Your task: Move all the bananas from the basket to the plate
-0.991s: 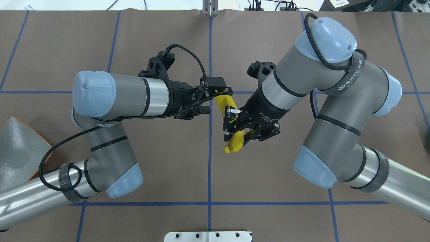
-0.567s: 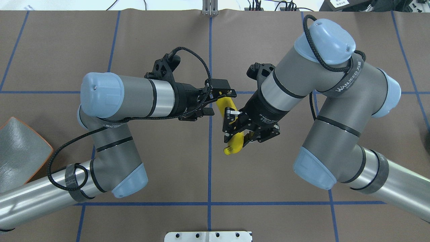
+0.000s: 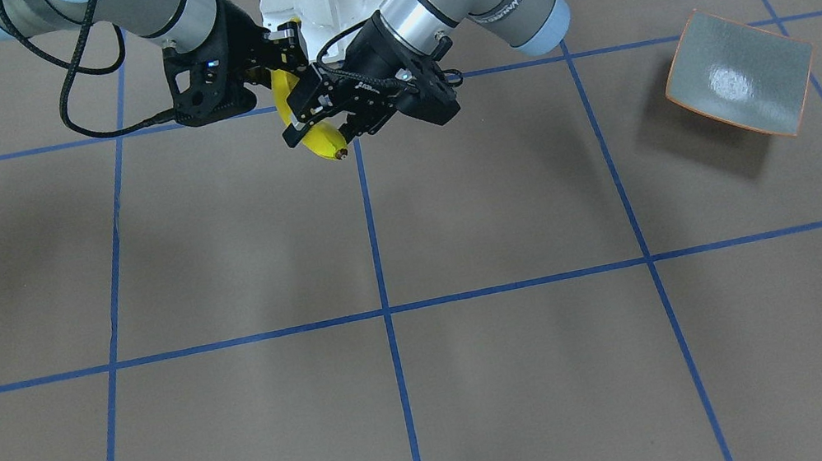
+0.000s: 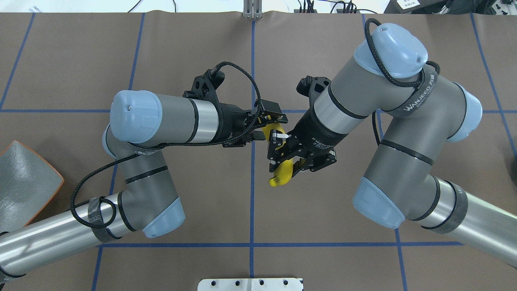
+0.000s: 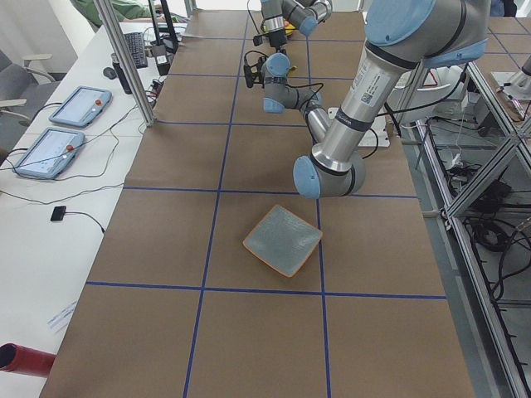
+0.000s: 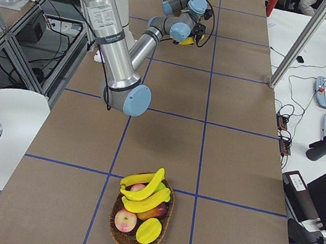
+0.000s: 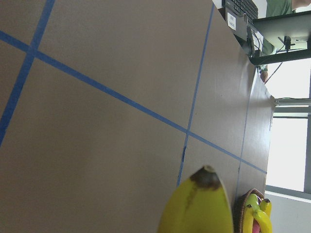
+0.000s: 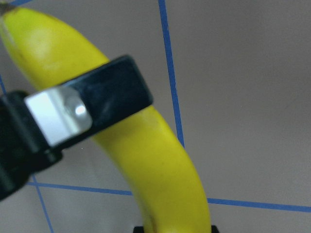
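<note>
Advancing since a second ago, the left end effector (image 4: 270, 128) straddles the far end of the banana (image 4: 280, 176), fingers spread. Overhead, its long axis runs near-to-far over the counter's middle, the right end effector (image 4: 284, 155) pinching it midway. Front view: the plate (image 3: 740, 74) lies well apart toward the counter's left end. Right wrist: a finger pad (image 8: 97, 109) crosses the banana

Grey arms (image 4: 173, 117), pale-blue caps (image 4: 135, 112), black braided cables (image 4: 82, 180)
</note>
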`<action>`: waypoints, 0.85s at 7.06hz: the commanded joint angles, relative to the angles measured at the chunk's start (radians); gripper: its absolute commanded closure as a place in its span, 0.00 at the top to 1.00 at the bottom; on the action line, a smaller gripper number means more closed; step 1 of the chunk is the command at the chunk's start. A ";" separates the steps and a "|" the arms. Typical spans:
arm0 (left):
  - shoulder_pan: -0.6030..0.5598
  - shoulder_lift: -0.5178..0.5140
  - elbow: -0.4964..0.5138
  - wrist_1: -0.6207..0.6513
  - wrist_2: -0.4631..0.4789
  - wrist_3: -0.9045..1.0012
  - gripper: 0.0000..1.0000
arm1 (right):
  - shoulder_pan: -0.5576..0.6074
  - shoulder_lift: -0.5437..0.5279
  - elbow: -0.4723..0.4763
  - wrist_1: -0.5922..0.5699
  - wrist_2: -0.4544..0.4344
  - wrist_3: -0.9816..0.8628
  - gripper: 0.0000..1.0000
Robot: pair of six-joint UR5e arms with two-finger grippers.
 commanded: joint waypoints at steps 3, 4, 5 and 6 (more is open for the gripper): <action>0.008 -0.008 -0.003 -0.006 0.000 0.001 0.60 | -0.011 -0.006 0.005 0.000 -0.008 0.015 0.00; 0.008 -0.008 -0.003 -0.006 0.000 0.001 0.59 | -0.011 -0.008 0.006 0.002 -0.008 0.015 0.00; 0.006 -0.008 -0.008 -0.004 0.000 0.001 0.52 | -0.011 -0.009 0.006 0.002 -0.008 0.015 0.00; 0.006 -0.007 -0.008 0.002 0.000 0.002 0.29 | -0.011 -0.011 0.005 0.003 -0.002 0.015 0.00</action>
